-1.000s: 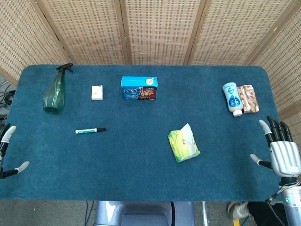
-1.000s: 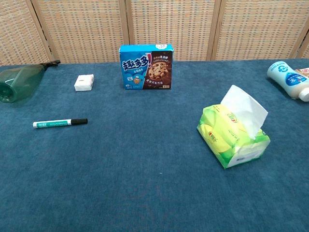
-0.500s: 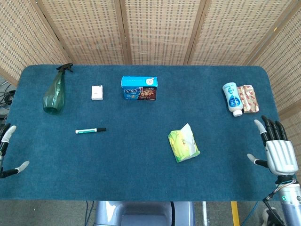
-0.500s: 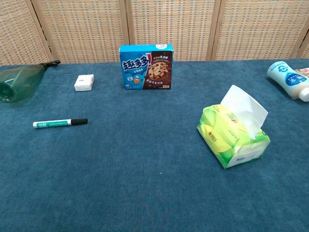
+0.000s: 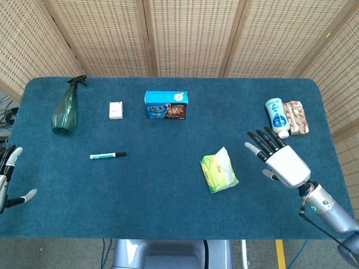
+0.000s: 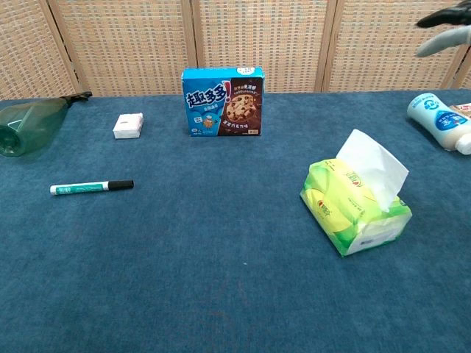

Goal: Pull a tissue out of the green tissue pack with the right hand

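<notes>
The green tissue pack (image 5: 219, 174) (image 6: 355, 208) lies on the blue table, right of centre, with a white tissue (image 6: 374, 168) sticking up from its top. My right hand (image 5: 280, 158) hovers above the table to the right of the pack, fingers spread and empty, apart from it. In the chest view only its fingertips (image 6: 446, 28) show at the top right corner. My left hand (image 5: 8, 179) stays at the table's left edge, fingers apart, holding nothing.
A blue cookie box (image 5: 166, 105) stands at the back centre. A green spray bottle (image 5: 65, 109), a small white box (image 5: 115, 110) and a marker (image 5: 107, 155) lie to the left. A white bottle (image 5: 277, 116) and a snack pack (image 5: 295, 117) lie back right, near my right hand.
My right hand has swung in from the table's right edge toward the tissue pack, its fingertips now entering the chest view. The left hand has barely shifted.
</notes>
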Controlling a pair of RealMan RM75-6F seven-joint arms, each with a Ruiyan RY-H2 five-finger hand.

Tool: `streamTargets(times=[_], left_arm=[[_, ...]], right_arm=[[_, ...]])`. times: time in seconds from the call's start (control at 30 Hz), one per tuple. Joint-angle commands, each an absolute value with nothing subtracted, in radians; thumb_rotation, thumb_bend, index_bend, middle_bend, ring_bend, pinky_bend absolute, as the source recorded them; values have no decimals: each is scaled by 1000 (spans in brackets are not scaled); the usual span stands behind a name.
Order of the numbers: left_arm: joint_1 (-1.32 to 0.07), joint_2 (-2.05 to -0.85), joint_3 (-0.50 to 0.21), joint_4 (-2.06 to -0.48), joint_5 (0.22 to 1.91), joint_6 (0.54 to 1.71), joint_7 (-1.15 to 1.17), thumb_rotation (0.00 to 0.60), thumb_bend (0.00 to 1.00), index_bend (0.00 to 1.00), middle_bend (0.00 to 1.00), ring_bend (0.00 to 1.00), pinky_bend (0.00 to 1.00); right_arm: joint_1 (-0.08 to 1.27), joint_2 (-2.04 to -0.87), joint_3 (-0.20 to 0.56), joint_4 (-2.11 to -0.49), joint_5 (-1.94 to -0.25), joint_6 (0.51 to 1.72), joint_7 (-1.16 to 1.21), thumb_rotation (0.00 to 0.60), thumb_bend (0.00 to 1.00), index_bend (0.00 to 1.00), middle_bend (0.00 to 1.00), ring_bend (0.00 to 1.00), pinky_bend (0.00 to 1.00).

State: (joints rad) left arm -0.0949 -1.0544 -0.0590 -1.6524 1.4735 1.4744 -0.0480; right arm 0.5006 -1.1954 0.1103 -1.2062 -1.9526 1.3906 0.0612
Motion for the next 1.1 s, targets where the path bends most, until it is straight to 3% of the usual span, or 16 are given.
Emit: streamTargets(times=[0.03, 0.27, 0.43, 0.7, 0.9, 1.1], left_arm=[[-100, -1056, -63, -1653, 1463, 1465, -43, 600, 0, 0, 0, 0, 0], [-113, -1058, -72, -1655, 1434, 1436, -31, 600, 0, 0, 0, 0, 0], [-117, -1056, -76, -1654, 1421, 1424, -36, 600, 0, 0, 0, 0, 0], [-118, -1047, -78, -1652, 1415, 1419, -60, 600, 0, 0, 0, 0, 0], [-119, -1044, -77, -1651, 1418, 1416, -69, 600, 0, 0, 0, 0, 0], [-121, -1044, -75, -1653, 1418, 1412, -67, 600, 0, 0, 0, 0, 0]], right_arm=[[607, -1271, 75, -1069, -2079, 1411, 96, 600, 0, 176, 89, 0, 17], [709, -1313, 34, -1009, -2155, 1339, 44, 600, 9, 187, 108, 5, 61], [758, -1320, 15, -1043, -2164, 1258, -19, 600, 104, 251, 150, 55, 101], [792, -1323, -15, -1101, -2138, 1158, -86, 600, 454, 467, 391, 295, 343], [798, -1352, -38, -1077, -2131, 1174, -72, 600, 721, 655, 601, 480, 568], [791, -1380, -54, -1016, -2136, 1263, -37, 600, 794, 665, 638, 518, 620]])
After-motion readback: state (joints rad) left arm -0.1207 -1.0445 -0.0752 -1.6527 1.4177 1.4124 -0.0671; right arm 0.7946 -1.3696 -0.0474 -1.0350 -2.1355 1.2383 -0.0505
